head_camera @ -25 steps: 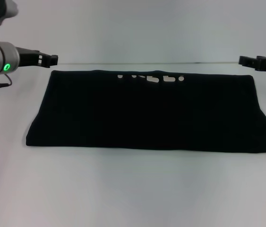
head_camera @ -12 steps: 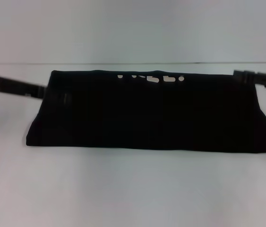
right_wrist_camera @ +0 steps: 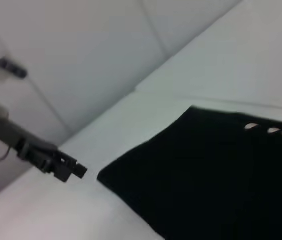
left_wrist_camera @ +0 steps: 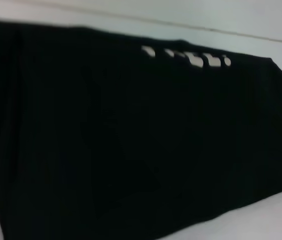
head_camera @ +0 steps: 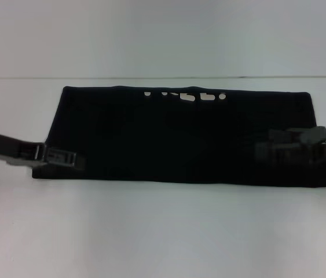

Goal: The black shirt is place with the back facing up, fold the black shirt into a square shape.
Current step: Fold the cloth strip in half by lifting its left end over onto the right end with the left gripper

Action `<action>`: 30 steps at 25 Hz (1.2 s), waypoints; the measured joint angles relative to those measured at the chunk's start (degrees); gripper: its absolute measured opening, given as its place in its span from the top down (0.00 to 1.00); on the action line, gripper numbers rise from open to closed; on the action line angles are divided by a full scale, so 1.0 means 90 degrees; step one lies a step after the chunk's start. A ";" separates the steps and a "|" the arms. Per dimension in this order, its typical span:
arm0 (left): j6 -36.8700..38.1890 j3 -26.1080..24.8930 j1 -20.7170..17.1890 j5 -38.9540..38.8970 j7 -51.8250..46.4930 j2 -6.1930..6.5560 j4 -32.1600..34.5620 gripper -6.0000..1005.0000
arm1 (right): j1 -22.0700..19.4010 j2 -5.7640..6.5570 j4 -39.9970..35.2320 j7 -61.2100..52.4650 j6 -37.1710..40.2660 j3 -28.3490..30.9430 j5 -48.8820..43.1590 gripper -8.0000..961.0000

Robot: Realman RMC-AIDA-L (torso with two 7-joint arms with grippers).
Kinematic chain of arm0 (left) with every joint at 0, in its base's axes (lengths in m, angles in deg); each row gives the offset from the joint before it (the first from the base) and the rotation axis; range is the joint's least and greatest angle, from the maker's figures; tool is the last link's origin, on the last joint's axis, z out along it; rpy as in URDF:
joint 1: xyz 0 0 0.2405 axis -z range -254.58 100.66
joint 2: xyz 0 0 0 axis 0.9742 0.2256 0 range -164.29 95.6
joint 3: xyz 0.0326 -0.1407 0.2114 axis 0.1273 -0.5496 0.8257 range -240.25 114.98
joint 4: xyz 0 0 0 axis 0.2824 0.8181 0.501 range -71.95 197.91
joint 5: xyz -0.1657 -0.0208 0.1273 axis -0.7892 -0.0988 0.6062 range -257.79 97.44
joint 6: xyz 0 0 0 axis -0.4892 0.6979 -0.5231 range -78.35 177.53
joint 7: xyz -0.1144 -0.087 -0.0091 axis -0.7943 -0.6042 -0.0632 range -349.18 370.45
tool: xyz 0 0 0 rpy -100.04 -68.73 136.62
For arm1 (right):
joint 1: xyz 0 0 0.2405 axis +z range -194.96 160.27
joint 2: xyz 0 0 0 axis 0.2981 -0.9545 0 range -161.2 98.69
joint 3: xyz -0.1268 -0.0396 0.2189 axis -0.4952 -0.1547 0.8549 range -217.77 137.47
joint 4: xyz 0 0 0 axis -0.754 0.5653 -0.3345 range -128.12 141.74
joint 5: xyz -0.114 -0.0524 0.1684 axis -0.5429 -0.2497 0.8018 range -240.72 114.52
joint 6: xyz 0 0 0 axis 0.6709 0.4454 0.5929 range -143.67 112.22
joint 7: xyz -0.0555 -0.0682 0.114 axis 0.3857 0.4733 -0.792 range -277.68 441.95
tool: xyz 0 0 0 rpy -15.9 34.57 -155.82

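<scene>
As the head view shows it, the black shirt (head_camera: 180, 136) lies flat on the white table (head_camera: 163, 231) as a wide folded band, its long edges running left to right. A row of white lettering fragments (head_camera: 186, 95) shows along its far edge. The left gripper (head_camera: 70, 158) sits at the shirt's near left corner, over the fabric edge, its arm reaching in from the left. The right gripper (head_camera: 267, 152) sits over the shirt's right end, about midway between the far and near edges, its arm reaching in from the right. Whether either gripper's fingers are spread or pressed together cannot be told in this view.

In the left wrist view, the shirt (left_wrist_camera: 130, 150) fills most of the picture, with the white lettering (left_wrist_camera: 191, 57) near its far edge and bare table (left_wrist_camera: 261, 20) beyond. No fingers are visible.

In the right wrist view, one corner of the shirt (right_wrist_camera: 221, 180) lies on the table (right_wrist_camera: 241, 60). The left gripper (right_wrist_camera: 73, 171) hangs just beside that corner, apart from the cloth. Its finger state cannot be told.
</scene>
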State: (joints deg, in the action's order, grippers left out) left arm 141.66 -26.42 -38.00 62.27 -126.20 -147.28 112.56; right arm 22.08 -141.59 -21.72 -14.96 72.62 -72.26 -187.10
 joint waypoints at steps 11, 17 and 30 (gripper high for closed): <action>-0.0303 -0.0345 0.0037 0.0001 -0.1533 0.0096 -0.0847 0.06 | 0.0307 -0.0076 -0.0323 0.0082 -0.0159 -0.0208 0.0026 0.04; -0.0712 -0.0436 -0.0040 0.0006 -0.2539 0.0083 -0.1216 0.06 | 0.0425 -0.0128 -0.0342 0.0198 -0.0114 -0.0377 0.0008 0.04; -0.1082 -0.0837 -0.0124 0.0012 -0.3495 0.0099 -0.1581 0.06 | 0.0532 -0.0229 -0.0382 0.0687 0.0054 -0.0738 0.0024 0.04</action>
State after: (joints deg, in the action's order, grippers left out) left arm 131.92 -33.95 -39.11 62.38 -157.66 -146.40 98.33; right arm 26.87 -143.64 -25.16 -8.78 73.10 -78.90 -186.88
